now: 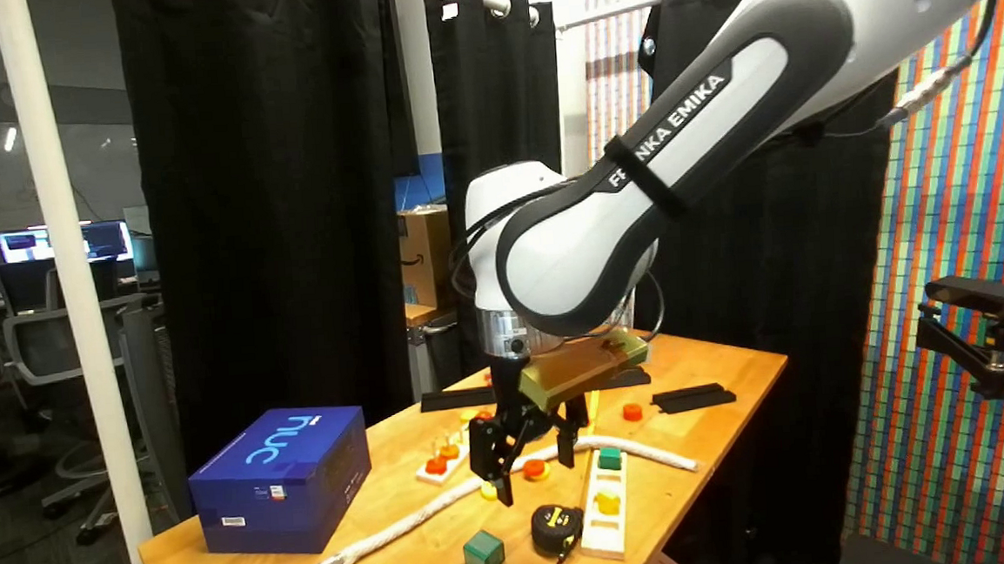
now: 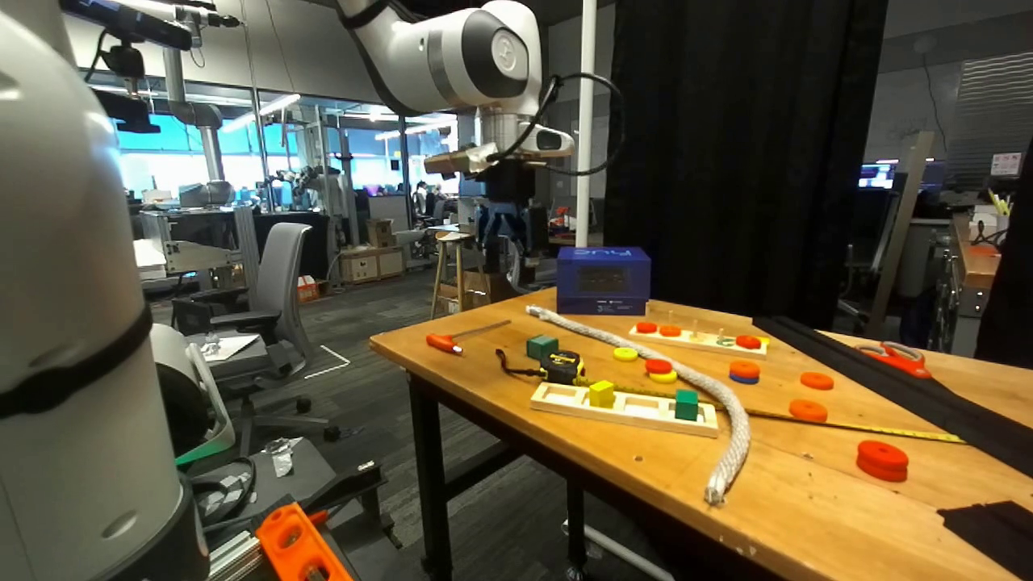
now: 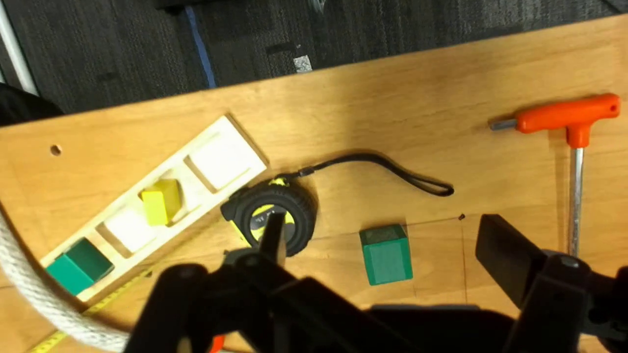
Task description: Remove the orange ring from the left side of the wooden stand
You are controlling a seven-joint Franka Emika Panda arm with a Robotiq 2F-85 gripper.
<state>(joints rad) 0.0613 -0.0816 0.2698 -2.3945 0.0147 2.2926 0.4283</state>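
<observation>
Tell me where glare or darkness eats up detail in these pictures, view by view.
Wrist view: the pale tray burns out to near white in places, while the gripper reads as mostly dark shapes; in an exterior view, the windows glare almost white; in an exterior view, the black curtains swallow most of their folds.

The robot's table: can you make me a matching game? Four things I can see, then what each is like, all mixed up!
Things:
1. tape measure
2. wooden stand
3. hand
4. box

What it is like:
a. open
b. blue
c. has orange rings on it
d. its yellow strip is out

Right pairs: 1-d, 2-c, 3-a, 4-b
</observation>
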